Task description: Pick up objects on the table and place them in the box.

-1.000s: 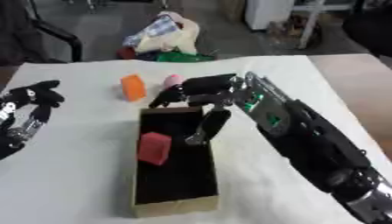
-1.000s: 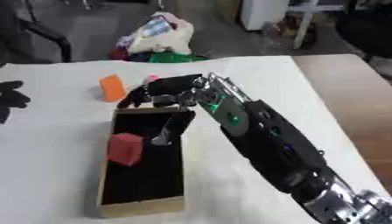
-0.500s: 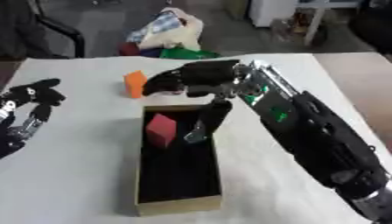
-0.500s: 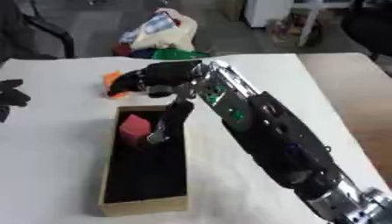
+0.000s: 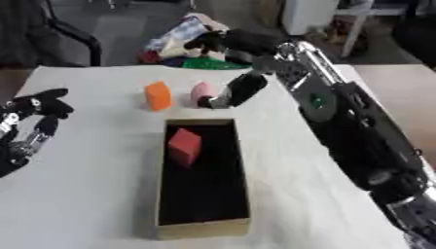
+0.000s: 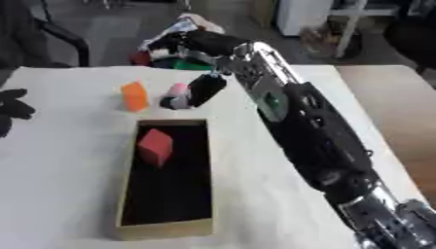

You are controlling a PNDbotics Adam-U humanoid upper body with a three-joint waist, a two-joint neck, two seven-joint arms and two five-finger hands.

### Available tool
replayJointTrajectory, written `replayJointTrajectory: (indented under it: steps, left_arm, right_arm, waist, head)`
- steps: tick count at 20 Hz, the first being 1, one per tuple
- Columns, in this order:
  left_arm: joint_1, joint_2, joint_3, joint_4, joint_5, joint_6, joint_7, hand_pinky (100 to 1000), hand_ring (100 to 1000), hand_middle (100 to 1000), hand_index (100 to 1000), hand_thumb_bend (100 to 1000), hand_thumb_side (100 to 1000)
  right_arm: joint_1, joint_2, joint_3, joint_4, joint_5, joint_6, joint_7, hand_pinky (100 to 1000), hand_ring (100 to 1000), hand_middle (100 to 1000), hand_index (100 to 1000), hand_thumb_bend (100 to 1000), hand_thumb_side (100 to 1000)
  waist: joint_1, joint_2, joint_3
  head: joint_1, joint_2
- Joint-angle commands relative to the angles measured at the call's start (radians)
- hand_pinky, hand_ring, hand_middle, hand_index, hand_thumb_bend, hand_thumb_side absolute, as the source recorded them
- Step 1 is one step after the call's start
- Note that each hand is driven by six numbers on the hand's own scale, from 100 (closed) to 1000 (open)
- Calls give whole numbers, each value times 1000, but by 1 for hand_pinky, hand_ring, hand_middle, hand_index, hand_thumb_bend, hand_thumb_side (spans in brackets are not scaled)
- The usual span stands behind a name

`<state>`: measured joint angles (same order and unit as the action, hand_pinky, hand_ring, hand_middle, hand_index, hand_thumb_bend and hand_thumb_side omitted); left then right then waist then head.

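A long black-lined box (image 5: 203, 226) with tan walls lies lengthwise on the white bench (image 5: 94, 194). A red block (image 5: 184, 145) sits inside it, near the far end. Beyond the box's far wall stand an orange block (image 5: 157, 96) and, just beside it, a small pink object (image 5: 201, 91) whose shape is hard to make out.

The right hand (image 5: 237, 90) reaches across from the right; its thumb points down just beside the pink object, and blur hides whether they touch. The other fingers (image 5: 223, 40) are stretched out above, grasping nothing.

The left hand (image 5: 32, 120) shows at the left edge, partly cut off, fingers relaxed and spread.
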<state>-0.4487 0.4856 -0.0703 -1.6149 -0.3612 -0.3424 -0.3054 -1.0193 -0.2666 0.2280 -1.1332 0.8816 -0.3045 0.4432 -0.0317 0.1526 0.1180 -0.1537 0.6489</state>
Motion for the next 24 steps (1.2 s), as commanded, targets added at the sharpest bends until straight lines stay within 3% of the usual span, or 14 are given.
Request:
replayJointTrajectory:
  steps: [1, 6, 11, 14, 23, 24]
  left_arm:
    - [-22, 16, 2, -31, 12, -5, -2, 760, 709, 693, 958, 100, 1000]
    - [-41, 2, -8, -47, 31, -6, -12, 761, 710, 694, 958, 100, 1000]
    - [-58, -9, -14, -51, 39, -7, -23, 761, 710, 694, 958, 100, 1000]
    - [-67, -17, -18, -52, 42, -8, -29, 762, 710, 694, 958, 100, 1000]
    - [-75, -23, -20, -52, 47, -10, -36, 762, 710, 694, 958, 100, 1000]
    - [-75, -23, -20, -52, 47, -10, -37, 762, 710, 693, 958, 100, 1000]
  right_arm:
    - [-22, 12, -35, 48, 50, -2, -26, 846, 860, 907, 1000, 432, 459]
    - [-25, 84, -140, 158, 120, 59, -8, 846, 860, 908, 1000, 431, 449]
    - [-43, 135, -234, 282, 197, 135, -70, 832, 851, 881, 984, 383, 413]
    - [-66, 151, -256, 349, 245, 184, -118, 828, 848, 875, 979, 374, 410]
    - [-83, 160, -273, 402, 393, 297, -266, 831, 846, 875, 974, 316, 431]
    - [-84, 157, -278, 413, 409, 307, -282, 831, 846, 873, 968, 229, 371]
  waist:
    - [9, -22, 7]
    - [13, -22, 29]
    - [18, -13, 59]
    - [21, -10, 76]
    - [23, -6, 120]
    - [23, -5, 122]
  head:
    - [-8, 1]
    - [-27, 2]
    - [-49, -6]
    - [-64, -13]
    - [-95, -16]
    - [-97, -17]
